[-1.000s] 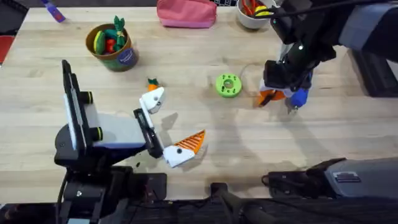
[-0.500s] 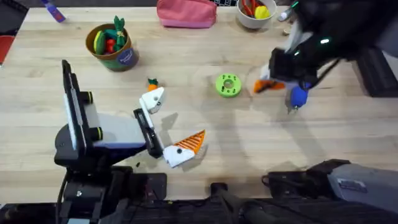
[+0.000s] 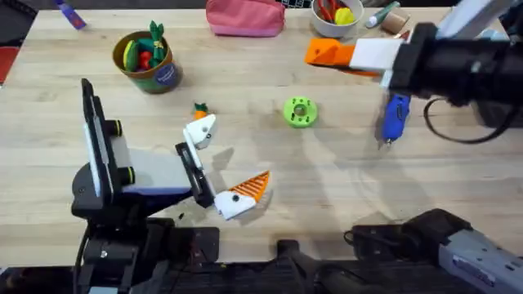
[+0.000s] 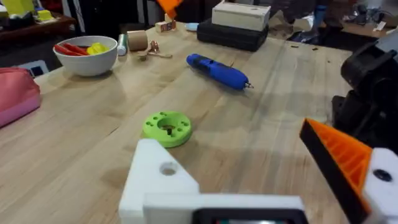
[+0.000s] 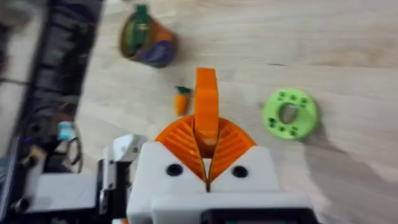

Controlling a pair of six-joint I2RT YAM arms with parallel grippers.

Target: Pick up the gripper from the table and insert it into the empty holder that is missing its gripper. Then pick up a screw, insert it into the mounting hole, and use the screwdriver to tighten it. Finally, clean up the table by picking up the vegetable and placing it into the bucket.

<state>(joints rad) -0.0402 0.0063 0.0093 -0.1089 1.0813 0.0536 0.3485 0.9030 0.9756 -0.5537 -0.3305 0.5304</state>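
Up off the wood and away toward the far edge within the last second: right gripper (image 3: 339,55), white fingers with orange ribbed pads, pressed together on small orange ribbed plastic wedge fingertip (image 5: 206,99). Wedge held with long axis in line with the fingers, blunt wide end pointing straight out past the pads, toward the table's left side in the overhead view.

Below that gripper, on its near side: blue pen-shaped electric screwdriver (image 3: 395,118) lying flat, long axis far-to-near, thin metal bit toward the near edge.

Left gripper (image 3: 225,159) spread wide, holding nothing, one finger padded orange, the other a bare white blocky plastic finger mount (image 3: 200,131). Just beyond that mount, small orange toy carrot with green top (image 3: 200,109). Well beyond, round olive-green bucket (image 3: 147,59) with toy vegetables inside. Between the two grippers, green round plastic disc (image 3: 300,112).
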